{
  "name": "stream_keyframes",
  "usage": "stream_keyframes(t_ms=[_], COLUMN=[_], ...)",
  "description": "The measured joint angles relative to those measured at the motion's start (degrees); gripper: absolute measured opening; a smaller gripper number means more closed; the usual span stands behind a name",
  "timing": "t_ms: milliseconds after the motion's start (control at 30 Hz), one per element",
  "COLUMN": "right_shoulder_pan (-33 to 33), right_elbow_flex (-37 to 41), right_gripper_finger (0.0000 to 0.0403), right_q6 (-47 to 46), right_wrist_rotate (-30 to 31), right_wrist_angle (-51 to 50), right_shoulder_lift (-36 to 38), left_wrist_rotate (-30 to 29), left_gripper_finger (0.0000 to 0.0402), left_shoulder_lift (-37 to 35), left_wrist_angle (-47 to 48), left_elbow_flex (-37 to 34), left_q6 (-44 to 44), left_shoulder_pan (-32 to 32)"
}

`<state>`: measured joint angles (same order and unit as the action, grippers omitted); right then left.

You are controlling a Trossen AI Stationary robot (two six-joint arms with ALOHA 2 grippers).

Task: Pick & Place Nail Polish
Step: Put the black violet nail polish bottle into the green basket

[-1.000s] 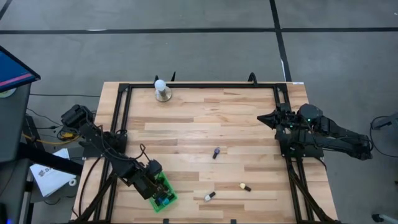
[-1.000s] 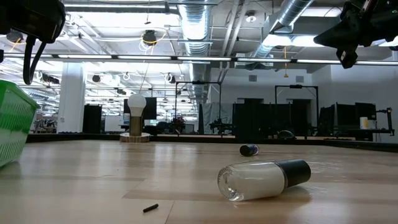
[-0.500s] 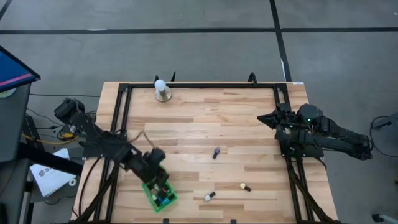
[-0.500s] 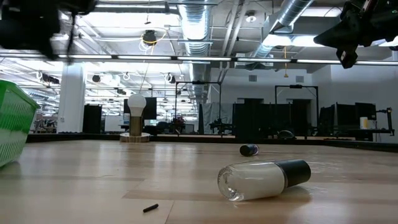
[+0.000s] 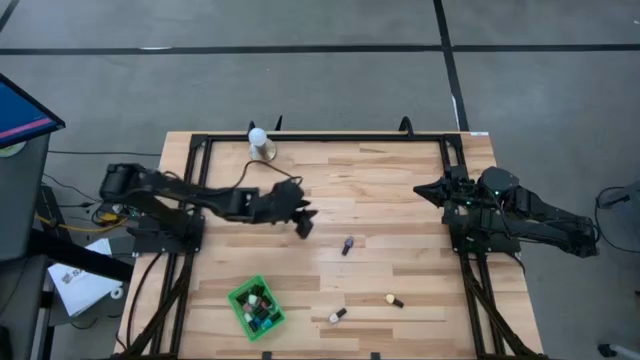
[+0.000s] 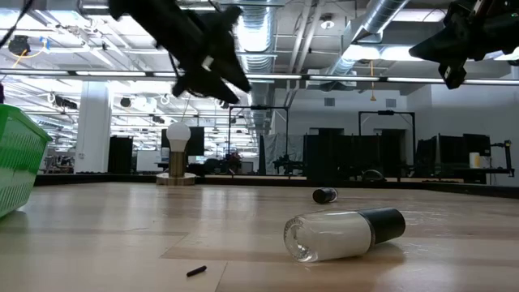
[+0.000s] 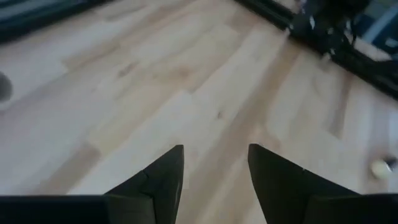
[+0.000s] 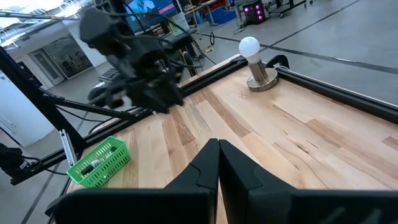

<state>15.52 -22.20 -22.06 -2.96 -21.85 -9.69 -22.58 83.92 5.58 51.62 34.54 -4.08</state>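
The left end effector (image 5: 304, 226) hangs spread and empty over mid-bench, and the dark-capped bottle (image 5: 347, 245) lies just right of it and slightly nearer, long axis slanting; this arm looks the better placed. Two more bottles (image 5: 337, 316) (image 5: 394, 300), smooth glass with dark caps, lie near the front edge, right of the green basket (image 5: 240, 298). The right end effector (image 5: 424, 190) waits pressed together at the bench's (image 5: 400, 215) right edge.

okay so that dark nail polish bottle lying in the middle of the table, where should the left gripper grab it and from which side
Probably across the body of the dark bottle, coming straight down from above. It lies on its side on the bare wooden table, well apart from the two pale bottles, so nothing crowds it. The left gripper, open and empty, hovers just beside it. Set the fingers crosswise to the bottle's length so it cannot roll away.
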Motion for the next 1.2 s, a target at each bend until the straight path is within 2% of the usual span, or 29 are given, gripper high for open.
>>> stream_keyframes(t_ms=[200, 333, 567, 800, 1033, 1200], right_shoulder_pan=[-0.01, 0.0, 0.0, 0.01, -0.03, -0.05], right_elbow_flex=[0.0, 0.0, -0.01, -0.02, -0.02, -0.02], right_gripper_finger=[0.0, 0.0, 0.0, 0.0, 0.0, 0.0], right_q6=[0.0, 0.0, -0.34, -1.97, -1.99, -2.45], right_wrist_rotate=[0.0, 0.0, 0.0, -0.02, -0.02, -0.02], right_wrist_angle=[-0.02, -0.21, -0.15, -0.38, -0.88, -1.07], right_shoulder_lift=[0.0, 0.02, 0.02, 0.02, 0.02, 0.01], left_wrist_rotate=[0.45, 0.56, -1.69, -8.09, -22.37, -23.73], left_gripper_finger=[0.0175, 0.0175, 0.0165, 0.0153, 0.015, 0.015], left_shoulder_lift=[10.76, 19.34, 32.14, 36.13, 36.37, 38.1], left_wrist_angle=[-11.14, -16.63, -16.61, -15.51, -15.14, -14.77], left_elbow_flex=[3.23, 9.35, 21.33, 23.07, 22.53, 22.6], left_q6=[-2.58, -3.56, -11.78, -12.72, -4.41, -2.53], left_shoulder_pan=[1.95, 0.26, -3.6, -8.42, -12.82, -12.82])
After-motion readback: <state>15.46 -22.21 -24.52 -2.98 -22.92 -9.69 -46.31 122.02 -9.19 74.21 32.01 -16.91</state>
